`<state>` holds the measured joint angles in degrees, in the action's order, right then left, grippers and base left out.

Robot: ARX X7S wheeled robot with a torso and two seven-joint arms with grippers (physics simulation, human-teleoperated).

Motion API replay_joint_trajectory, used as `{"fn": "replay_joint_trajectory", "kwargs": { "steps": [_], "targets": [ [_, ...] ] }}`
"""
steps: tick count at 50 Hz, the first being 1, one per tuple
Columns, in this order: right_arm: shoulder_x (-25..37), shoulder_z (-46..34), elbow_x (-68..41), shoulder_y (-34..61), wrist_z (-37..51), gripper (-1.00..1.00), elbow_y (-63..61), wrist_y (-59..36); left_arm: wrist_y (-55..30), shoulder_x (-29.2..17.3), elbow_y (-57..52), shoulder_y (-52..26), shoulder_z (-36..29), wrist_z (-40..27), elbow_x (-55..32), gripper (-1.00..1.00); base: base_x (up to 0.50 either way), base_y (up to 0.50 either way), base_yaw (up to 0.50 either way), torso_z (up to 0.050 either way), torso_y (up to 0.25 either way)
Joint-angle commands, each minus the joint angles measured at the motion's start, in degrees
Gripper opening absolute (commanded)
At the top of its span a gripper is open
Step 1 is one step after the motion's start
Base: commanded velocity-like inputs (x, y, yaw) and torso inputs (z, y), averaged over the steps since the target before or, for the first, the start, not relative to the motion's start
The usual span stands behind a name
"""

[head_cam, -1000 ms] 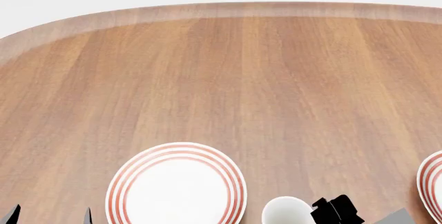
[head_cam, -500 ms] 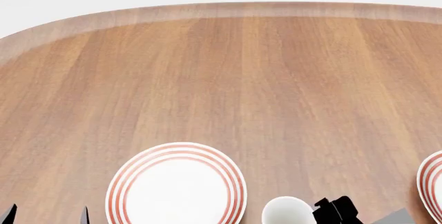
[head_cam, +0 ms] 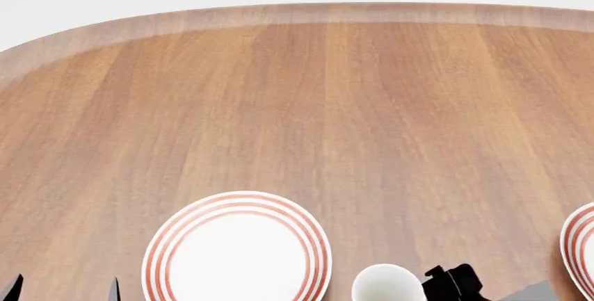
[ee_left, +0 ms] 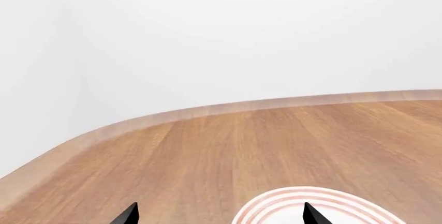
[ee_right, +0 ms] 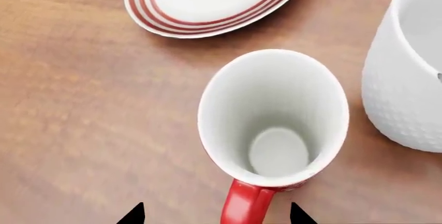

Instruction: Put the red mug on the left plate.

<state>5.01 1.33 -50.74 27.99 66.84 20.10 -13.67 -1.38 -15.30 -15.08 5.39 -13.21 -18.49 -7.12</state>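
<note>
- The red mug with white inside and red loop handle (ee_right: 273, 125) stands upright on the wooden table (head_cam: 325, 120), just beside the white round plate with thin red rings (head_cam: 236, 252).
- The right end effector (ee_right: 215, 214) shows two dark tips spread wide either side of the handle, gripping nothing; over the last second its dark body has crept slightly lower and rightward in the head view.
- Mug and plate have not moved, so the grasp is not yet made.
- A larger plain white mug (ee_right: 407, 69) sits close, a likely collision risk.
- The left end effector (ee_left: 217, 214) hangs open near the plate.
</note>
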Motion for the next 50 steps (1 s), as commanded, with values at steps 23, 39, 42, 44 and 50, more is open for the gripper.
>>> {"fn": "replay_joint_trajectory", "kwargs": {
  "steps": [23, 39, 42, 44, 50],
  "targets": [
    [-0.04, -1.16, -0.42, 2.07, -2.17, 1.00, 8.08, 2.88, 0.18, -0.62, -0.01, -0.10, -0.70, -0.76, -0.31, 1.00, 0.00, 0.00, 0.00, 0.000, 0.000],
    [0.55, -2.20, -2.01, -2.51, 0.29, -1.00, -1.40, 2.01, 0.27, -1.02, -0.29, 0.01, -0.89, -1.07, -0.57, 1.00, 0.00, 0.00, 0.00, 0.000, 0.000],
    [0.80, -3.24, -2.00, -3.74, 1.05, -1.00, -5.08, 1.27, 0.26, -1.05, -0.32, -0.03, -0.93, -1.13, -0.65, 1.00, 0.00, 0.00, 0.00, 0.000, 0.000],
    [1.02, -3.62, -1.96, -3.77, 1.39, -1.00, -6.49, 1.04, 0.29, -1.06, -0.32, 0.01, -1.10, -1.19, -0.50, 1.00, 0.00, 0.00, 0.00, 0.000, 0.000],
    [2.18, -7.03, -1.48, -5.86, 2.60, -1.00, -18.69, -0.76, 0.23, -1.21, -0.54, -0.01, -1.12, -1.32, -0.66, 1.00, 0.00, 0.00, 0.00, 0.000, 0.000]
  ]
}}
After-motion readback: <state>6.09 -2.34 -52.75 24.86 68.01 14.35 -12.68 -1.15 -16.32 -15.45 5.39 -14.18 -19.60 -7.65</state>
